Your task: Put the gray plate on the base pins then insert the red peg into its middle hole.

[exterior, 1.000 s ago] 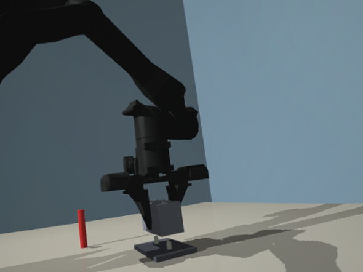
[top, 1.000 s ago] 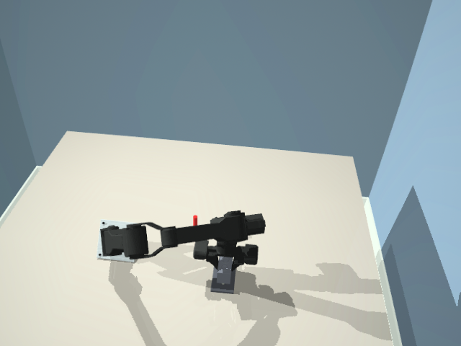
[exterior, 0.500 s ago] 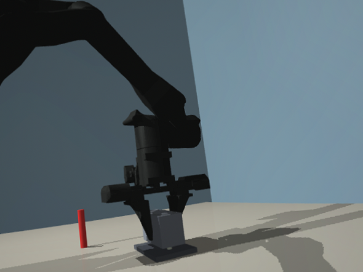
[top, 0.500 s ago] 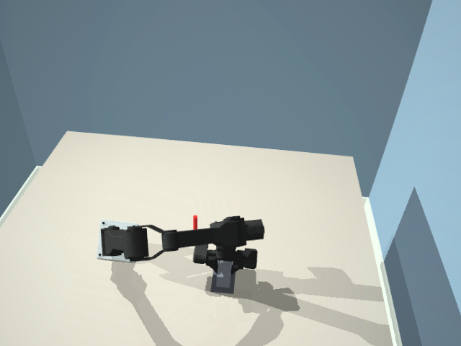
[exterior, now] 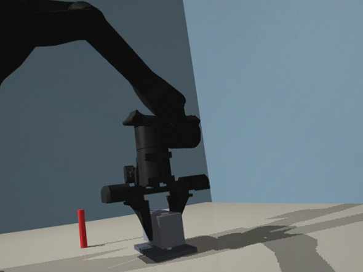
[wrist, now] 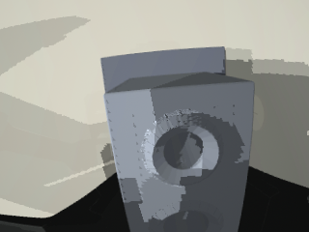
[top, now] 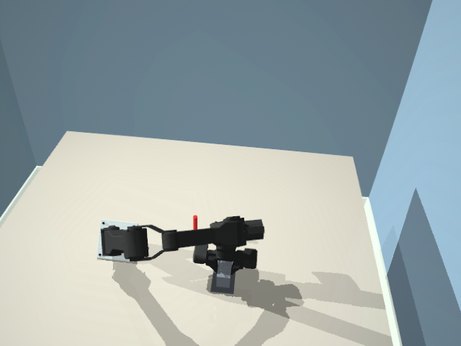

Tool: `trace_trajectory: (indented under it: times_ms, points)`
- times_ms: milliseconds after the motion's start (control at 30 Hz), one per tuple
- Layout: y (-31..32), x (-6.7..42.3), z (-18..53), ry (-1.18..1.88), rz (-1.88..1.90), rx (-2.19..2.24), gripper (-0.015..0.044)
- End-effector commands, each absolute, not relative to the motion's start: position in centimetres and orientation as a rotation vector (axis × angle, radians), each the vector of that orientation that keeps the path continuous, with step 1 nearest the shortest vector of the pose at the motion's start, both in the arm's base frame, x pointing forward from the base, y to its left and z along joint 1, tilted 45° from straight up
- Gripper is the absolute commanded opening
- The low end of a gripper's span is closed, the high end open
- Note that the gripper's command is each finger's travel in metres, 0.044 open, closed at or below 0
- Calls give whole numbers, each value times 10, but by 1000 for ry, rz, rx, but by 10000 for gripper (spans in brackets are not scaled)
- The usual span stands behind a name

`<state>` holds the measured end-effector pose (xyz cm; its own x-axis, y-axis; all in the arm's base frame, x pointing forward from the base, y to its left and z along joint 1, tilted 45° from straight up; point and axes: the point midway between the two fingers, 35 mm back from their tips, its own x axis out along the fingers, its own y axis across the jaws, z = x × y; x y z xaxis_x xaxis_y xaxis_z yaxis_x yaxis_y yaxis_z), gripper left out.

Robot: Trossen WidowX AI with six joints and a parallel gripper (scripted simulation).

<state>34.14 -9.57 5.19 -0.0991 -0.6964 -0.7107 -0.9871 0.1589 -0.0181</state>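
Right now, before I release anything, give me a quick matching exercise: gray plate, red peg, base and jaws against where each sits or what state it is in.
Things:
1. gray plate
2. red peg
3. base
4. gripper

States:
A. standing upright on the table, apart from the arm
B. flat on the table under the plate
C. jaws shut on the plate's sides
D. held, lowered down onto the base

Pairs: 1-D, 2-A, 3-B, 4-C

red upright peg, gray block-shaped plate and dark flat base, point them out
red upright peg (exterior: 82, 228), exterior view, mid shaft
gray block-shaped plate (exterior: 168, 229), exterior view, front face
dark flat base (exterior: 179, 251), exterior view, free right part
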Motion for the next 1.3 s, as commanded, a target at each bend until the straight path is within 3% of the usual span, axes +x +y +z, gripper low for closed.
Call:
trace_trajectory:
  times_ms: [0, 300, 633, 933, 1267]
  points:
    - [-96, 342, 52, 1859, 646, -1597, 210]
    - [-96, 342, 52, 1859, 646, -1597, 440]
    - [-94, 342, 54, 1859, 648, -1598, 440]
    - [-14, 353, 133, 1849, 733, -1672, 440]
    - [-9, 356, 132, 1847, 678, -1640, 440]
